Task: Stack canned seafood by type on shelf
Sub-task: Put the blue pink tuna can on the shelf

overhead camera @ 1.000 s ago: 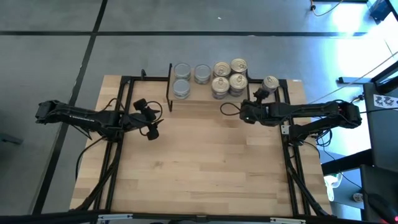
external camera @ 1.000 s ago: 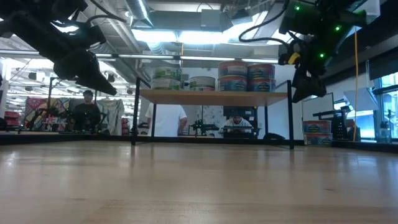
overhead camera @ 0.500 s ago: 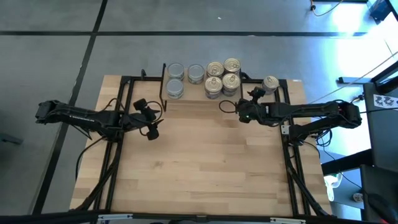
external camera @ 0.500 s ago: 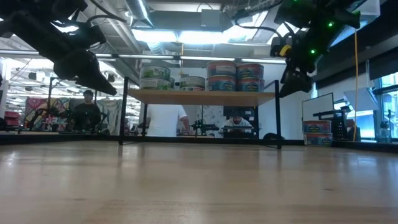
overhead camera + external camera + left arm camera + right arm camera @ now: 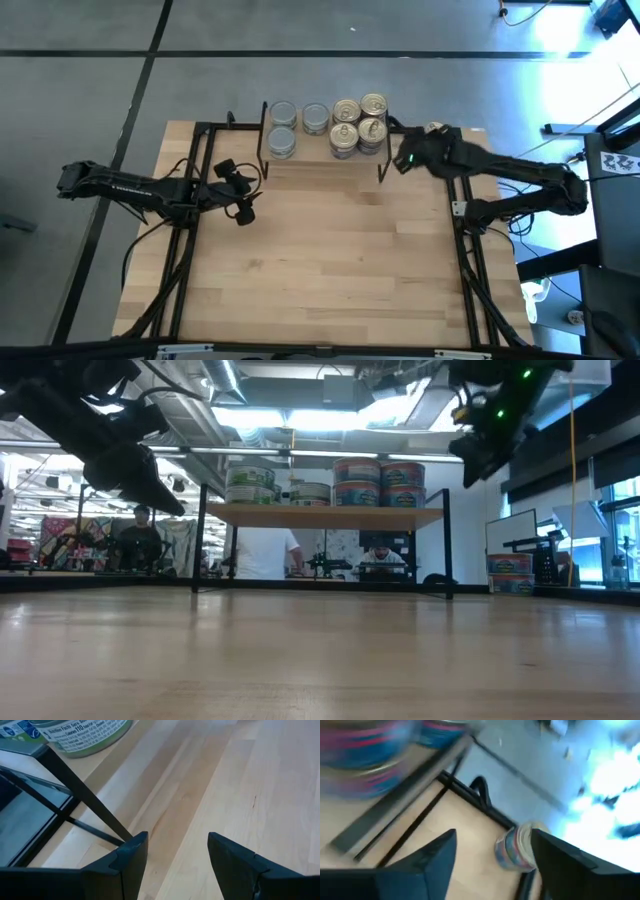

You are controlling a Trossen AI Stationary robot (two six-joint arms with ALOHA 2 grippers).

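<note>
The shelf stands at the table's far edge, its black legs on the wood. Silver-lidded cans sit on its left half and gold-lidded cans on its right, some stacked in twos. One more can stands alone on the table to the right of the shelf, mostly hidden under my right arm in the high view. My right gripper is open, raised above the table by the shelf's right end, with that lone can ahead of its fingers. My left gripper hangs open left of the shelf, with nothing between its fingers.
The black frame rails run along both sides of the table. The shelf's leg stands close ahead of my left gripper. Bare wood fills the middle and near part of the table. People stand in the room beyond.
The shelf with its cans has slid a little toward the table's left edge. My right gripper has then risen from beside the shelf's right front leg, swung toward the far right corner and the lone can, and rolled about its own axis.
</note>
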